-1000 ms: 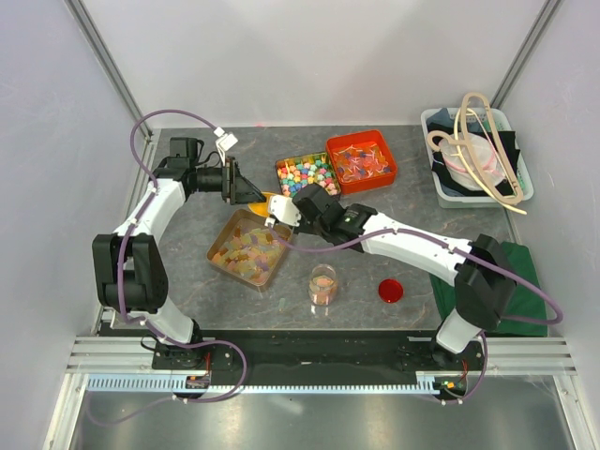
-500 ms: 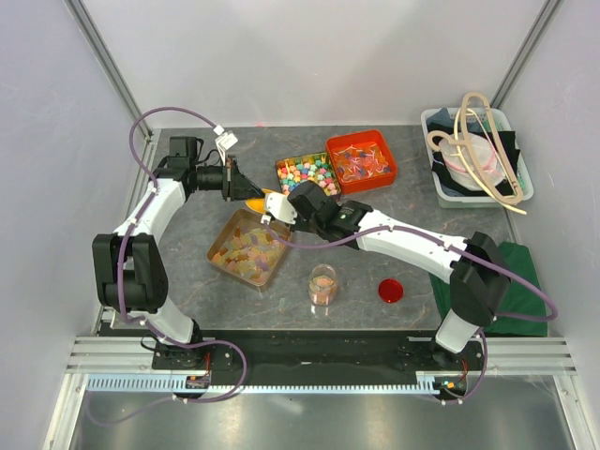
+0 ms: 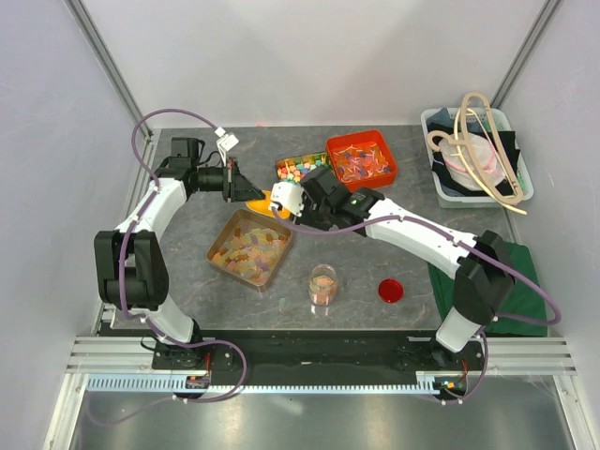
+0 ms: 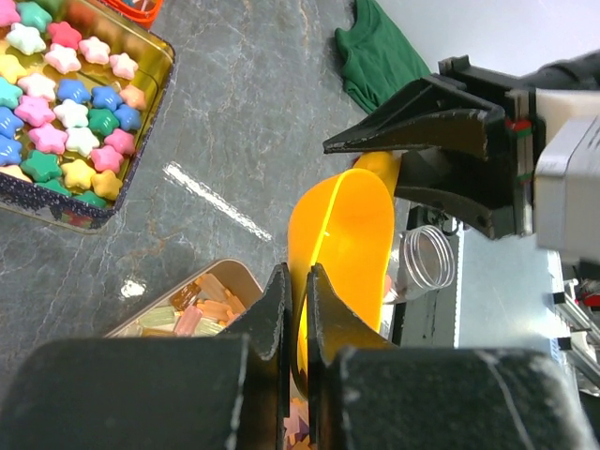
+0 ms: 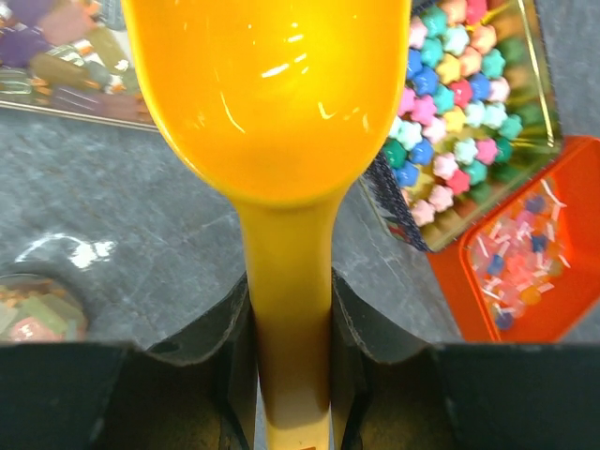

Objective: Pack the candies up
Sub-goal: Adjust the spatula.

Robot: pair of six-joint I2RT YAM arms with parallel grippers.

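The candies (image 3: pixel 247 247) are pale pastel pieces filling a gold tin at centre left; they also show as candies (image 4: pixel 190 313) and candies (image 5: pixel 58 45). An empty orange scoop (image 3: pixel 264 199) hangs above the table just behind that tin, held from both ends. My left gripper (image 3: pixel 247 191) is shut on the rim of the scoop (image 4: pixel 343 232), its jaws pinching the thin edge of the bowl at left gripper (image 4: pixel 295 278). My right gripper (image 3: pixel 292 202) is shut on the handle of the scoop (image 5: pixel 272 94), fingers either side at right gripper (image 5: pixel 286 302).
A glass jar (image 3: pixel 322 284) partly filled with candies stands near the front, a red lid (image 3: pixel 391 291) to its right. Behind are a tin of bright star candies (image 3: pixel 298 170) and a red tray (image 3: pixel 364 159). A white bin (image 3: pixel 476 169) and green cloth (image 3: pixel 520 281) sit right.
My left gripper has shut on the scoop's rim. The right arm has kept the scoop in nearly the same place.
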